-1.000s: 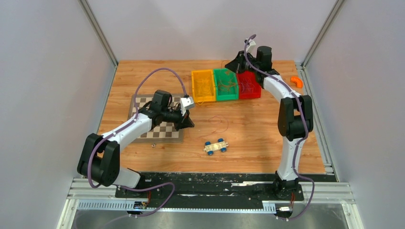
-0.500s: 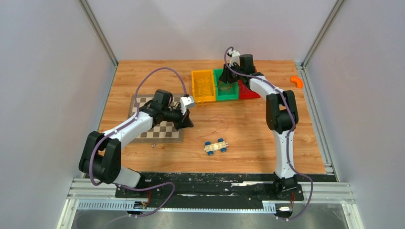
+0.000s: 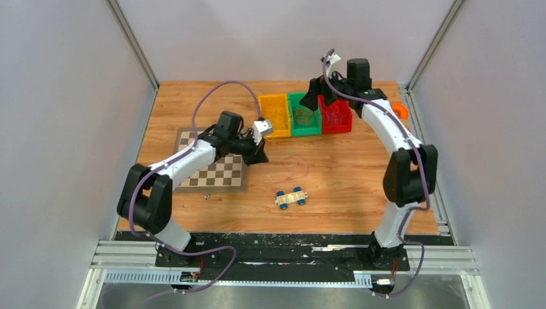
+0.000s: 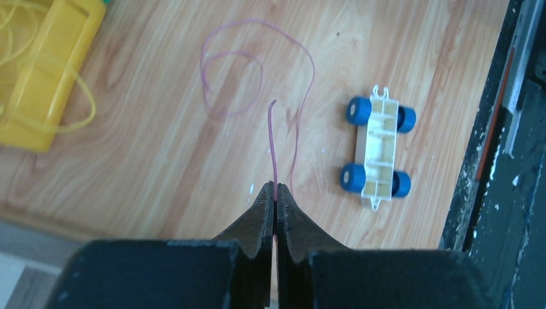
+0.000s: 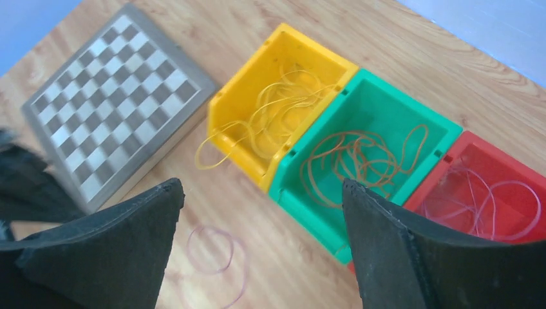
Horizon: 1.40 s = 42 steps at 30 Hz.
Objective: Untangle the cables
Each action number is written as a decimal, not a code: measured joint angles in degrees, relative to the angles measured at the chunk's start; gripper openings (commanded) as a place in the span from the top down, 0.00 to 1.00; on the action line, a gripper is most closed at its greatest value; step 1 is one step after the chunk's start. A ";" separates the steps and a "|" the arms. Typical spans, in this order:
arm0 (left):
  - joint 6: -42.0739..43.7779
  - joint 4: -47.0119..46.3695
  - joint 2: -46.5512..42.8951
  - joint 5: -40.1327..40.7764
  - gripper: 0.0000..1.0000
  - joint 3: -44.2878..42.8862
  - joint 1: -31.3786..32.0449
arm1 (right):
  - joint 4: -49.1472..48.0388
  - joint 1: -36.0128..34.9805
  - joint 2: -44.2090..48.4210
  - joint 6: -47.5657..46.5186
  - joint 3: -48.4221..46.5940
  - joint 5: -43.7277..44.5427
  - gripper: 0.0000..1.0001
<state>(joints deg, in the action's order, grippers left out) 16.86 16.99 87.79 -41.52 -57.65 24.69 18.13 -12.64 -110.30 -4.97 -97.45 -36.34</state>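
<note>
One pink cable (image 4: 273, 148) pinched in left tool (image 4: 275, 191); right tool (image 5: 261, 187) spread wide

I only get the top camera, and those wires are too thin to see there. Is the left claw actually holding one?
Observer: Yes. The left claw is shut on a thin pink cable, and a short end sticks out past its tips.
Operator: Where is the rest of it?
Observer: It curls in a loop on the table ahead of the claw, between the yellow bin and the toy car.
Operator: And the right claw?
Observer: The right claw is open wide with nothing in it.
</note>
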 measured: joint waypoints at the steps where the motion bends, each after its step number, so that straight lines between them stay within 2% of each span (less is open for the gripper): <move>1: -0.48 -0.26 1.31 0.39 0.96 -1.44 0.90 | 0.90 0.28 3.10 -0.87 1.77 -0.92 0.07; 6: -5.95 -3.15 11.34 2.32 1.00 -13.25 7.04 | 4.90 2.91 14.21 -3.30 9.51 -4.72 0.06; 11: -7.61 -4.46 23.67 4.61 0.96 -29.57 11.96 | 7.98 9.16 16.26 -4.04 13.60 -6.25 0.07; 13: -7.54 -3.34 30.51 5.62 0.85 -38.18 13.51 | 9.05 11.87 16.46 -4.20 14.64 -6.32 0.07; 14: -7.48 -2.95 33.57 6.19 0.75 -41.46 13.97 | 9.86 13.31 16.68 -4.46 15.17 -6.43 0.07; 15: -7.43 -2.27 36.00 6.71 0.70 -43.56 14.38 | 11.06 14.58 16.94 -4.87 15.39 -6.56 0.07; 17: -7.45 -0.28 39.50 7.91 0.53 -44.92 15.02 | 13.29 16.24 17.57 -6.12 15.43 -6.51 0.07; 22: -7.89 3.58 39.82 9.29 0.27 -42.23 14.88 | 17.84 16.57 20.02 -8.20 15.45 -5.57 0.07; 25: -9.42 3.98 35.56 9.53 0.11 -39.30 14.51 | 19.26 16.37 21.40 -7.58 16.92 -5.25 0.02; 27: -10.80 4.02 30.58 9.49 0.06 -37.73 14.14 | 19.74 15.93 21.79 -6.21 18.75 -5.11 0.00; 32: -15.45 0.39 15.87 8.11 0.06 -33.62 12.17 | 21.07 11.65 20.68 -2.51 23.98 1.77 0.00; 36: -23.28 -5.84 4.72 4.70 0.05 -23.69 7.02 | 20.94 4.44 16.63 -0.85 25.09 9.16 0.00; 42: -25.77 -4.83 -0.35 4.31 0.05 -11.85 2.21 | 17.70 -2.95 9.05 2.43 24.92 19.56 0.00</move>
<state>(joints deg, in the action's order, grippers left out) -8.91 12.16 87.44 -37.21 -69.49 26.89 35.83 -15.59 -101.25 -2.55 -72.53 -16.78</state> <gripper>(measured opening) 0.946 0.998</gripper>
